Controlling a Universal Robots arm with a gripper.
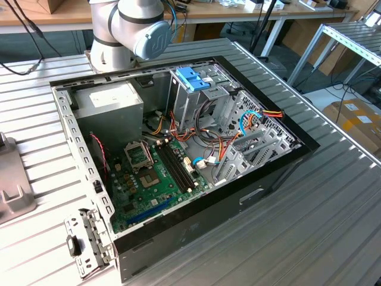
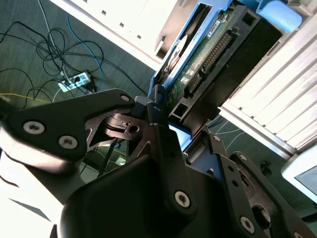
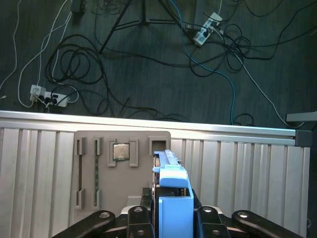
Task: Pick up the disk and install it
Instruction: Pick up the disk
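On the exterior view's left, a grey tray lies on the ribbed metal desk. Near it, a small metal bracket lies on the desk just beside a corner of the open computer case.

Inside the case, a grey metal box with a white sticker sits toward the left. A green board lies flat on the case floor. More to the right stands a metal cage with a blue plastic top. Red, yellow and blue wires curl beside it. The robot arm rises behind the case.

In the first wrist view, the end effector has its two dark fingers closed tight on the disk, one on each side. The disk is held with its thin edge down, with a blue rail facing the camera. Past it, a grey tray with a small square chip lies on the desk. The disk does not touch the desk. Beyond the desk edge is a dark floor with black cables and a white power strip.

In the second wrist view, the disk shows its green underside and a row of pins.
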